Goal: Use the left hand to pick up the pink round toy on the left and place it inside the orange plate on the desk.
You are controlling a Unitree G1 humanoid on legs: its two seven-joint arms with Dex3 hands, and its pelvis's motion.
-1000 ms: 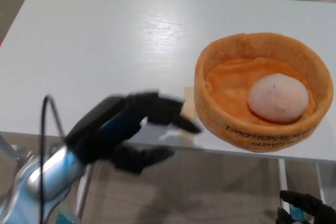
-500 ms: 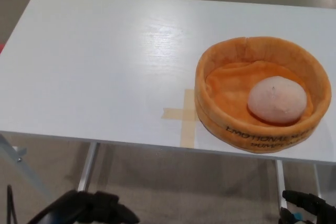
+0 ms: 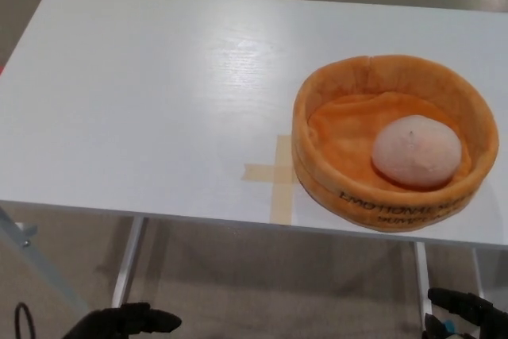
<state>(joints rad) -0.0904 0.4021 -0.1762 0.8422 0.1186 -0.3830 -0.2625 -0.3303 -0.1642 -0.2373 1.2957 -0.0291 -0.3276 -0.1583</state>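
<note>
The pink round toy (image 3: pixel 416 152) lies inside the orange plush plate (image 3: pixel 333 85), right of its middle. The plate stands on the white desk (image 3: pixel 151 93) at the right. My left hand (image 3: pixel 123 323) is low at the bottom left edge of the view, below the desk's front edge, holding nothing, its fingers spread. Only the dark fingertips of my right hand (image 3: pixel 468 311) show at the bottom right corner, under the desk's level.
A cross of tan tape (image 3: pixel 274 172) is stuck on the desk just left of the plate, near the front edge. The desk's metal legs (image 3: pixel 127 263) and the floor show below the front edge.
My left hand has dropped from desk height beside the plate down to the bottom edge of the view. The toy and plate have stayed put.
</note>
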